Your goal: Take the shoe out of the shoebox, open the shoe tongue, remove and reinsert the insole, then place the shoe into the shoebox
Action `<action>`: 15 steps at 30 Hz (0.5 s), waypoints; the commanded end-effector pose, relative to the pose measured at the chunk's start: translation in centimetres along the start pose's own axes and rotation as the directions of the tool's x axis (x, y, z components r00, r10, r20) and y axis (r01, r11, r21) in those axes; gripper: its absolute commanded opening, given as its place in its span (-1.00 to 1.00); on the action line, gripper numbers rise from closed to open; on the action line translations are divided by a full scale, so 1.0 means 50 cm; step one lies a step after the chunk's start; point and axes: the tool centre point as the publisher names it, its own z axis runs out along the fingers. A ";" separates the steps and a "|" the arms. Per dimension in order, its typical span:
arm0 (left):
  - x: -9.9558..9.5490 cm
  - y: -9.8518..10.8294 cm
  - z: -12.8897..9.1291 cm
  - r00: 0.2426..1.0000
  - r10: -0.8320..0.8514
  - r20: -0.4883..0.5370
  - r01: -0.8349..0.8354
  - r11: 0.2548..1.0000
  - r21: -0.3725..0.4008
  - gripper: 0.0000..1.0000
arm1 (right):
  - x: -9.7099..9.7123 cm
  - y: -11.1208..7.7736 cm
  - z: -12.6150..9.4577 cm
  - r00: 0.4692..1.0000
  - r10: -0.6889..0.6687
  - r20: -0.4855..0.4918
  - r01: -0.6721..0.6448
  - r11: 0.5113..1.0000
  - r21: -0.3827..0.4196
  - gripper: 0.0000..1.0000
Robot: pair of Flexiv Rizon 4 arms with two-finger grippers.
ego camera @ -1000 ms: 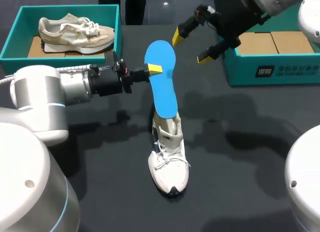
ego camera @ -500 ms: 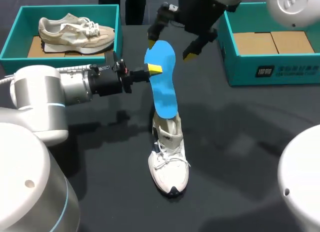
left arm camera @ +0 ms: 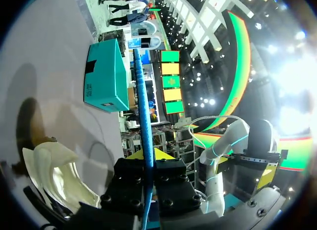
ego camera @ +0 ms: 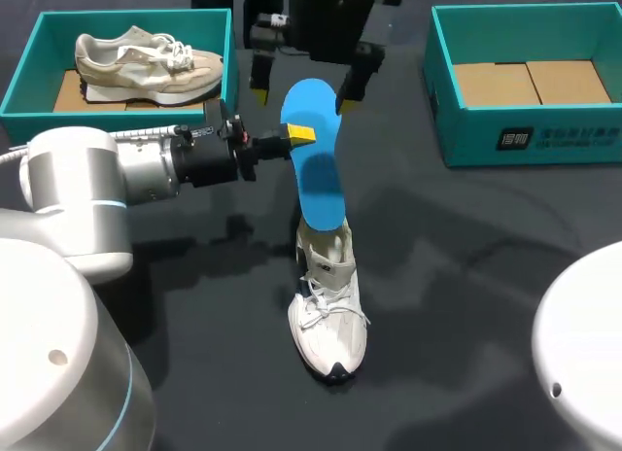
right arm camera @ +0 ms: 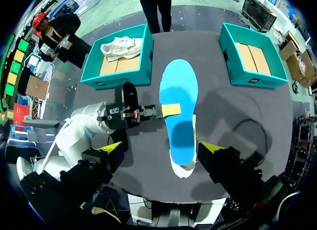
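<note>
Left claw (ego camera: pixel 299 134) horizontal, pinching raised insole (ego camera: pixel 318 174)

One side clamped, the other wide open

The left arm (ego camera: pixel 107 179) comes in level from the left, with the left gripper (ego camera: pixel 299 135) pinched flat on the blue insole (ego camera: pixel 319 179). The right arm (ego camera: pixel 326 18) hangs over the far middle, its right gripper (ego camera: pixel 303 89) pointing down, fingers spread wide.

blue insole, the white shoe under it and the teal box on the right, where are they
blue insole (ego camera: pixel 319 174): head view, middle of its blue face
white shoe (ego camera: pixel 328 320): head view, on the laces
teal box (ego camera: pixel 471 135): head view, on its front wall
</note>
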 end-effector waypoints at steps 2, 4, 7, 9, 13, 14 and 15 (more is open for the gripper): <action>-0.001 0.001 0.001 1.000 0.000 0.000 0.000 1.000 0.001 -1.00 | 0.018 0.002 0.003 0.981 0.010 0.195 -0.009 1.000 -0.007 1.00; -0.001 0.001 0.001 1.000 0.000 0.000 0.000 1.000 0.001 -1.00 | 0.020 0.003 0.002 0.979 0.017 0.204 -0.015 1.000 -0.013 1.00; -0.001 0.001 0.001 1.000 0.000 0.000 0.000 1.000 0.001 -1.00 | 0.032 0.002 -0.001 0.980 0.011 0.197 -0.006 1.000 -0.024 1.00; -0.001 0.001 0.001 1.000 0.000 0.000 0.000 1.000 0.001 -1.00 | 0.036 0.001 0.000 0.981 0.015 0.193 -0.009 1.000 -0.028 1.00; -0.001 0.001 0.001 1.000 0.000 0.000 0.000 1.000 0.001 -1.00 | 0.027 -0.009 -0.005 0.988 0.045 0.149 -0.039 0.998 -0.040 1.00; -0.001 0.001 0.001 1.000 0.000 0.000 0.000 1.000 0.001 -1.00 | 0.021 -0.012 -0.006 0.990 0.053 0.134 -0.048 0.998 -0.042 1.00; -0.001 0.001 0.001 1.000 0.000 0.000 0.000 1.000 0.001 -1.00 | 0.016 -0.015 -0.009 0.993 0.059 0.106 -0.054 0.998 -0.044 1.00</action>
